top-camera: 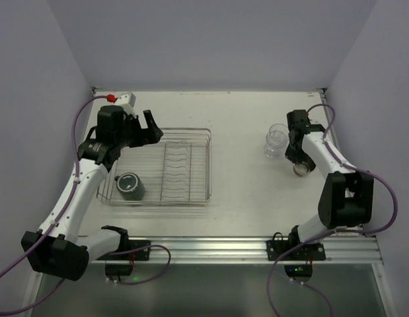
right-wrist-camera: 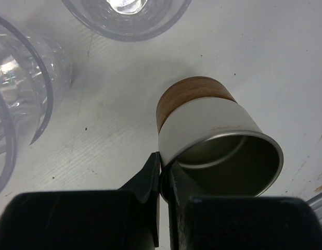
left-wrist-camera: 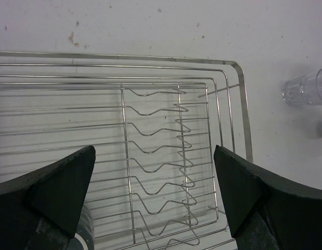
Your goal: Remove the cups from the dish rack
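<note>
Seen from above, the dish rack [top-camera: 209, 165] lies on the left half of the counter [top-camera: 237, 112], with the dark mug [top-camera: 130, 185] standing mouth-down in its near left corner. The left tool [top-camera: 143, 129] hangs over the rack's far left part, spread and empty, likely poised to go for that mug. Well apart on the right, the right tool [top-camera: 298, 160] is low over the cream cup [top-camera: 301, 170], just near of a clear tumbler [top-camera: 277, 140]; this looks like the spot where unloaded cups are gathered. In the left wrist view the fingers [left-wrist-camera: 56, 182] stand wide apart with nothing between them and only rack wires below. In the right wrist view the fingers [right-wrist-camera: 145, 182] are pressed together on the cream cup's rim, one outside the wall and one inside. That grip suits carrying an open cup mouth-up. Its brown-banded base points toward the counter, but I cannot tell whether it rests there. Other clear tumblers [right-wrist-camera: 25, 78] stand close on its left and far side.
</note>
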Robot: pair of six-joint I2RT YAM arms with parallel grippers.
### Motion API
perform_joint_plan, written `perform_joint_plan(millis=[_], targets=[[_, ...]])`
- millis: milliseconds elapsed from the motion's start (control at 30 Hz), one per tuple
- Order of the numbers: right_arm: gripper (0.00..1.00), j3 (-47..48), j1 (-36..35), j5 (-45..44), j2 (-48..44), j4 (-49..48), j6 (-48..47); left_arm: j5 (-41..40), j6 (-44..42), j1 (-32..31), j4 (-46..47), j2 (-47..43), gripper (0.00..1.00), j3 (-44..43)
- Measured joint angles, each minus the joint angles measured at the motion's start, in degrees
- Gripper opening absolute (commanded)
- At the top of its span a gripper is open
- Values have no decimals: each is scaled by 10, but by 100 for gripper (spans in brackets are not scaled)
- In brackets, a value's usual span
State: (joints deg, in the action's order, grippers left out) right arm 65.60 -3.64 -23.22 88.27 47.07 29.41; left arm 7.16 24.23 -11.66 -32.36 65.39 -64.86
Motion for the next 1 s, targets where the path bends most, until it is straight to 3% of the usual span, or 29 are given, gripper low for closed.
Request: perform_joint_plan(millis=[800, 1000], targets=[[1, 12, 16, 20, 64, -30, -10, -18, -28, 0, -17, 0, 100, 7], [9, 12, 19, 20, 66, -33, -12, -21, -28, 0, -21, 0, 100, 7]])
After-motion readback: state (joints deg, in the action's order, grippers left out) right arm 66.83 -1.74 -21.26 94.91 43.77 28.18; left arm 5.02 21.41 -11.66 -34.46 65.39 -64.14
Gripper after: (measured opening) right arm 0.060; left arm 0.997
